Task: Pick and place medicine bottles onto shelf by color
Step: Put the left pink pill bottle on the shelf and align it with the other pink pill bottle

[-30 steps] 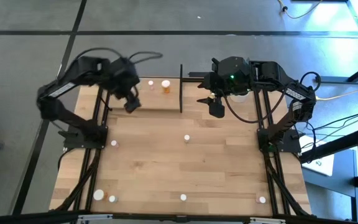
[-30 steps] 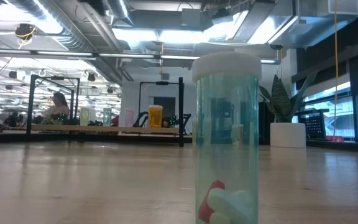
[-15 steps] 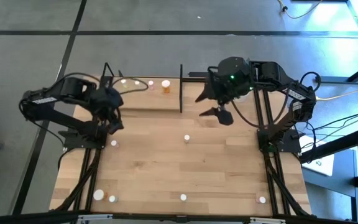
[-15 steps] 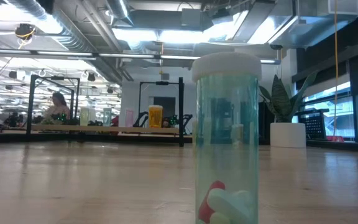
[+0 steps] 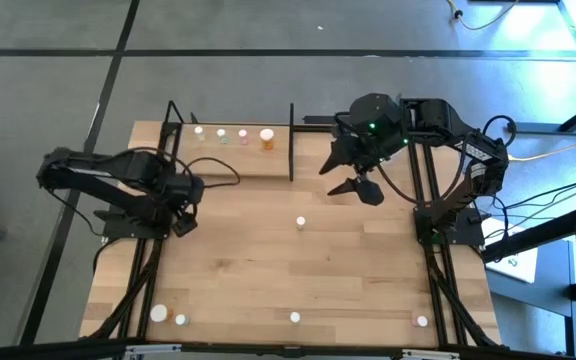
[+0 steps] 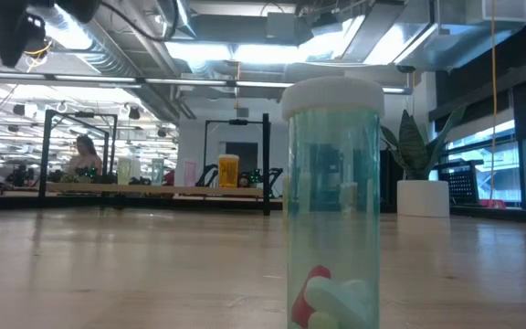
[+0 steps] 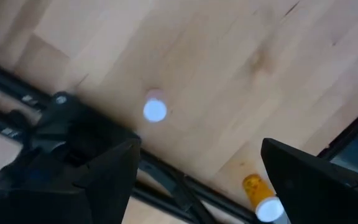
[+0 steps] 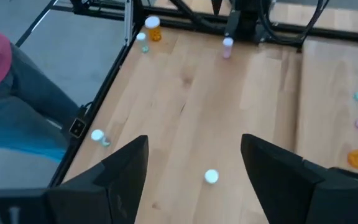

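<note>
The shelf (image 5: 230,152) lies at the table's far left, with several bottles in a row on it, the orange one (image 5: 266,138) at its right end. My left gripper (image 5: 182,216) is open and empty over the table's left side. In the left wrist view (image 7: 197,180) a pink white-capped bottle (image 7: 155,111) stands on the table ahead of its fingers. My right gripper (image 5: 349,178) is open and empty right of the shelf. A white-capped bottle (image 5: 301,221) stands at mid-table and shows between the fingers in the right wrist view (image 8: 211,177).
More bottles stand along the near edge (image 5: 158,313), (image 5: 295,317), (image 5: 421,321). One clear greenish bottle (image 6: 333,201) fills the low view. The shelf's black end bar (image 5: 291,140) stands upright. A white plant pot (image 6: 425,196) is at far right. A person (image 8: 5,93) is beside the table.
My left gripper has left the shelf and gone toward the table's near and left edges, coming down over the left side of the table. This uncovers the two left bottles on the shelf. My right gripper has shifted a little toward the near edge.
</note>
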Robot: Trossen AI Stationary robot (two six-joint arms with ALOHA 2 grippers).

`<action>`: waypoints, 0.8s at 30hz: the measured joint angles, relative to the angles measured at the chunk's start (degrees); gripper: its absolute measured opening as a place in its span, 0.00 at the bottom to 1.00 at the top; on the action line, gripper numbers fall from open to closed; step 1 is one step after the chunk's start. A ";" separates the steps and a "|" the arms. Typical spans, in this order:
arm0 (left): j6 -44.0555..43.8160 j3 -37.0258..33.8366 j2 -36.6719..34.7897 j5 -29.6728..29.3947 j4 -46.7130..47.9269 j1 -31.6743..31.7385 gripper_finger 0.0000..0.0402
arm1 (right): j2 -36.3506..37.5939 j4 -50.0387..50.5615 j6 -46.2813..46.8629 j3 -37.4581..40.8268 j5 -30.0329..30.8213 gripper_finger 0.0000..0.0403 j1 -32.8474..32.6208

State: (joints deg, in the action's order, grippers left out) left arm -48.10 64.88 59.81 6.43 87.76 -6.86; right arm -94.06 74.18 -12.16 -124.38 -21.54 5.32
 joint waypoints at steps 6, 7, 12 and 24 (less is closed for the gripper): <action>0.48 -5.56 0.05 0.60 -6.42 -2.04 0.82 | 0.00 2.72 1.19 0.00 -0.17 0.64 0.00; 0.46 -6.26 0.06 0.62 -6.60 -2.25 0.82 | 0.00 2.95 1.19 0.00 -0.17 0.64 0.00; -2.27 -10.77 0.03 0.77 -6.53 -2.70 0.82 | 0.00 3.44 1.15 0.00 -0.17 0.64 0.00; -3.87 -18.88 0.05 0.47 -13.27 -2.68 0.82 | 0.00 3.53 -0.23 0.00 -0.17 0.64 0.00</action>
State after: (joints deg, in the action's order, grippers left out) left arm -51.96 45.99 59.86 6.90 74.49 -9.54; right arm -94.06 77.71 -12.39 -124.38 -21.71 5.32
